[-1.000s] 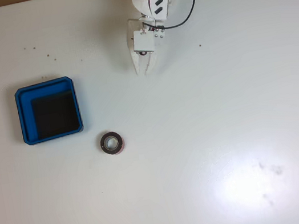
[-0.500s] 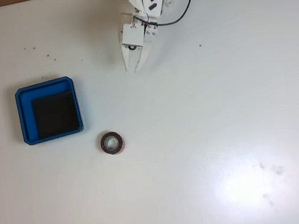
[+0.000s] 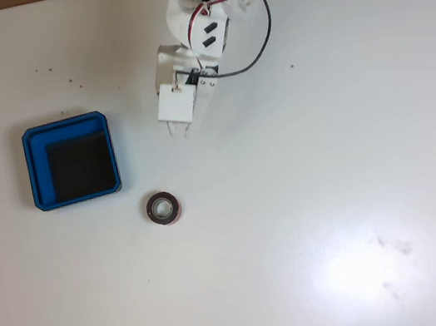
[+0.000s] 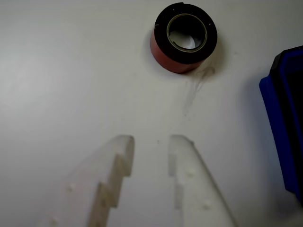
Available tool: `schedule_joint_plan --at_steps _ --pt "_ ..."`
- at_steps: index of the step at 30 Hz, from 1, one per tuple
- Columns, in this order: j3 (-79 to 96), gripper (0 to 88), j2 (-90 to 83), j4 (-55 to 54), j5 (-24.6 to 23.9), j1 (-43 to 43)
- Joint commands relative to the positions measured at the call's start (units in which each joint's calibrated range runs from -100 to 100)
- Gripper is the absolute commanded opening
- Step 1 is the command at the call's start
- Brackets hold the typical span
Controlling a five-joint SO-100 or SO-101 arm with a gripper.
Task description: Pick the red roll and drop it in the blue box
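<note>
- Red roll lies flat on the table, just right of the blue box's near corner in the fixed view; apart from both box and arm
- gripper hovers short of it, fingers slightly parted, holding nothing
- risk, as I judge it: so narrow a gap may knock the roll away rather than straddle it

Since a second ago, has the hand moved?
Yes. In the fixed view the hand has swung down and left, closer to the red roll and blue box, both unmoved.
</note>
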Motion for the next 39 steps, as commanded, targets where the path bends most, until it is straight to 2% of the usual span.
schedule_joint_plan --at_steps 1,7,18,21,27,30,34,39 --pt "-16.91 1.0 11.14 -0.63 0.20 -0.15" --pt "-36.23 1.0 26.36 -0.54 -0.24 0.14" --pt "-58.96 1.3 49.85 0.69 -0.24 2.19" --pt "-68.93 1.4 55.45 6.72 -0.24 3.46" --pt "-89.06 1.4 63.90 32.05 -0.24 3.46" --pt "-92.65 1.4 65.65 39.47 -0.33 3.27" --pt "-92.74 2.7 67.24 40.13 -0.33 3.27" --pt "-93.19 10.4 70.42 40.13 -0.42 3.27"
